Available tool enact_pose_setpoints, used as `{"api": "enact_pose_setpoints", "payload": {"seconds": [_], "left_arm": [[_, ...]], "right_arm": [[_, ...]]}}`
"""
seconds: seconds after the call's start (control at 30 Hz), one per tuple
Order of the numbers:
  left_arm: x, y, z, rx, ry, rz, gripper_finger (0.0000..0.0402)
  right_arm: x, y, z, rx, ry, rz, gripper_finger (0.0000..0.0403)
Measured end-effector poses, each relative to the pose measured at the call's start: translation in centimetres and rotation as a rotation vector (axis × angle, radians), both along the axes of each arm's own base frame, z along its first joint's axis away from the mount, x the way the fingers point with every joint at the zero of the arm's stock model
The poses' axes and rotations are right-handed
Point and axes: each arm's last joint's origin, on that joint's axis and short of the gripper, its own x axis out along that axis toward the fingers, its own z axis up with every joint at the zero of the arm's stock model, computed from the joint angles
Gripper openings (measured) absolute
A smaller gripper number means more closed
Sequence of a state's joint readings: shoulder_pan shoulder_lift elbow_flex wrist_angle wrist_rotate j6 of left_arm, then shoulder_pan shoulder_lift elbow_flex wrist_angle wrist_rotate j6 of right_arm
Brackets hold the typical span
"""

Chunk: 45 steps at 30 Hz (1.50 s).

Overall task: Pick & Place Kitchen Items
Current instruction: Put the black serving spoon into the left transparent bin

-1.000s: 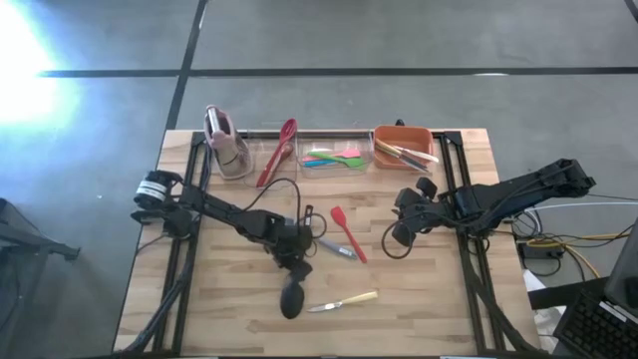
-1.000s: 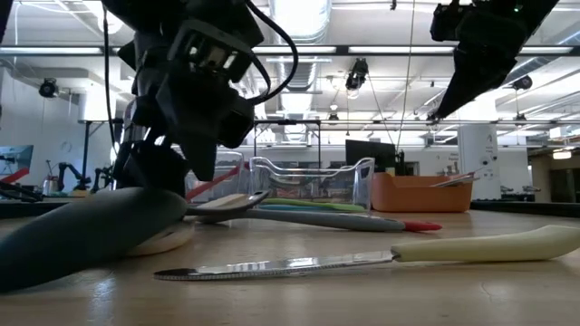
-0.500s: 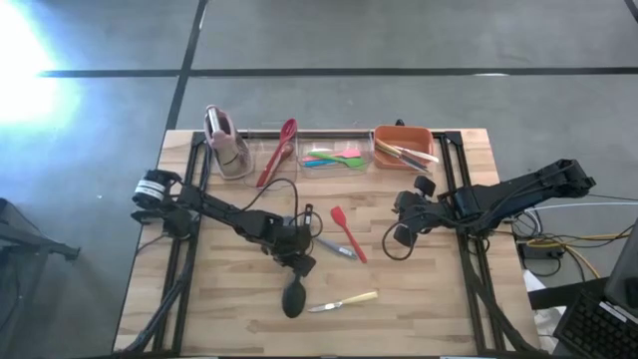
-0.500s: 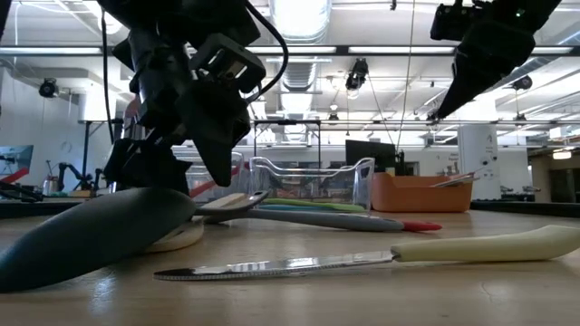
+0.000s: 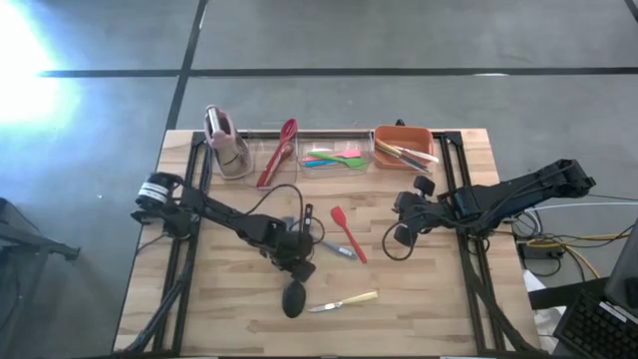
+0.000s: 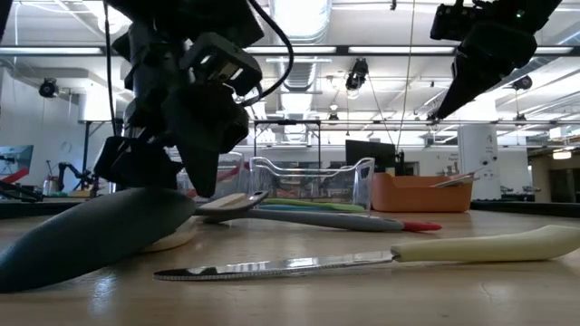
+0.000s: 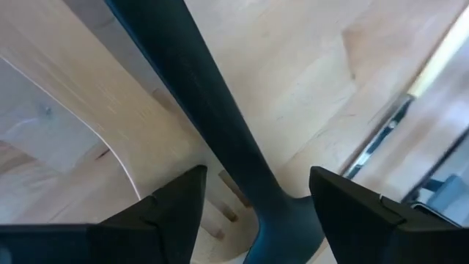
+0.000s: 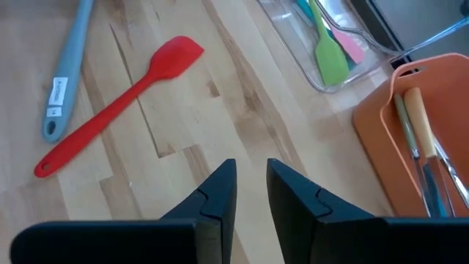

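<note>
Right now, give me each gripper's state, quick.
Left gripper: open, fingers straddling the black ladle handle, not clamped.
Right gripper: nearly shut, empty, above the table.

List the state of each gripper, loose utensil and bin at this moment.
left gripper: open, straddling the black ladle handle
right gripper: nearly shut, empty, above the table
red spatula: flat on the table
knife: flat near the ladle
clear bin: holds coloured spatulas
orange bin: holds pale-handled utensils
</note>
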<state>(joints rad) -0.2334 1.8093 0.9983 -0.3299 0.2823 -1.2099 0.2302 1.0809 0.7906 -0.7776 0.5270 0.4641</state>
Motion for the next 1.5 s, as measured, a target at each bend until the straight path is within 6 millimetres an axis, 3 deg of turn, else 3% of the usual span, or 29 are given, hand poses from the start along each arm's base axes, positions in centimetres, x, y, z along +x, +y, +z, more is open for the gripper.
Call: {"api": "enact_pose_setpoints", "payload": {"seconds": [0.3,0.83,0.93,1.1,1.33,1.5], "left_arm": [[1.0,-1.1,4.1,0.207,0.074,-0.066,0.021],[1.5,-1.5,1.0,0.221,0.168,-0.166,0.0194],[1.4,-1.3,1.2,0.238,0.158,-0.185,0.0161],[1.3,-1.1,1.5,0.271,0.137,-0.26,0.007],[1.3,-0.9,2.3,0.287,0.078,-0.332,0.0068],[1.1,-0.8,4.6,0.281,-0.014,-0.332,0.0068]], "right_arm": [[0.1,0.0,0.0,0.002,-0.009,0.0,0.0084],[0.1,0.0,0.0,0.001,-0.009,0.001,0.0068],[0.1,0.0,0.0,0.0,-0.01,0.0,0.0069],[0.1,0.0,0.1,-0.02,-0.014,-0.011,0.0077],[0.1,0.0,0.1,-0.021,-0.015,-0.012,0.0086],[0.1,0.0,0.1,-0.021,-0.015,-0.012,0.0084]]}}
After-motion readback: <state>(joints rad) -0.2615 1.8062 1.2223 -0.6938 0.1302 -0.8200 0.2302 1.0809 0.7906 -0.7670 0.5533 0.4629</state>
